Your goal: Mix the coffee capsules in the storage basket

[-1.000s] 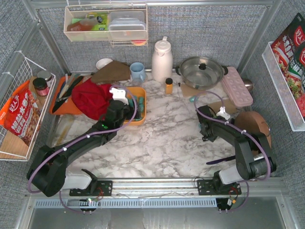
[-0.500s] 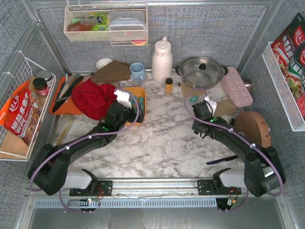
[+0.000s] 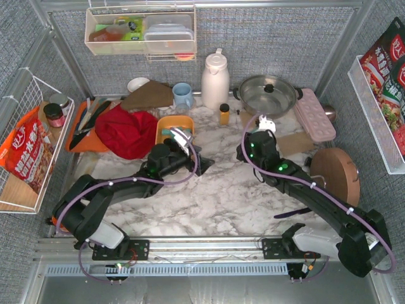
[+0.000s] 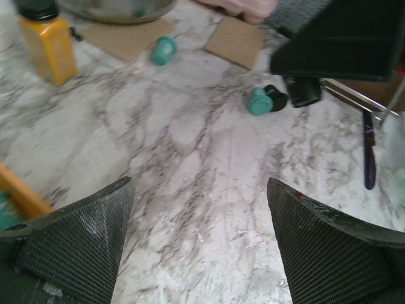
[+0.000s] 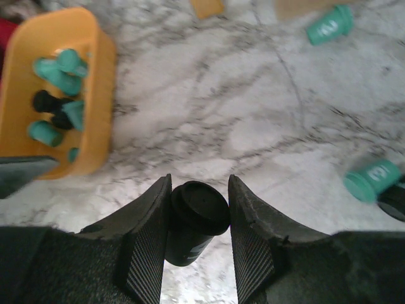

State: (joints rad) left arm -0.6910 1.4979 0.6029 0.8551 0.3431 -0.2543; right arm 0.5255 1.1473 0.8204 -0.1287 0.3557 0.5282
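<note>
The right gripper (image 5: 199,185) is clamping a black capsule (image 5: 192,223) above the marble table (image 3: 221,190); the left gripper (image 4: 199,190) is hanging wide apart, empty. The basket (image 5: 95,114), beside a red cloth (image 3: 126,132), is holding teal capsules (image 5: 60,69); loose capsules (image 5: 329,24) are lying nearby.

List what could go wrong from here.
1. The right gripper pinches the black capsule only by its sides; it may slip before reaching the storage basket.
2. The left gripper, open, hovers beside that basket; the arms could collide there.
3. Loose teal capsules lie on their sides on the marble table and may roll if bumped.
</note>
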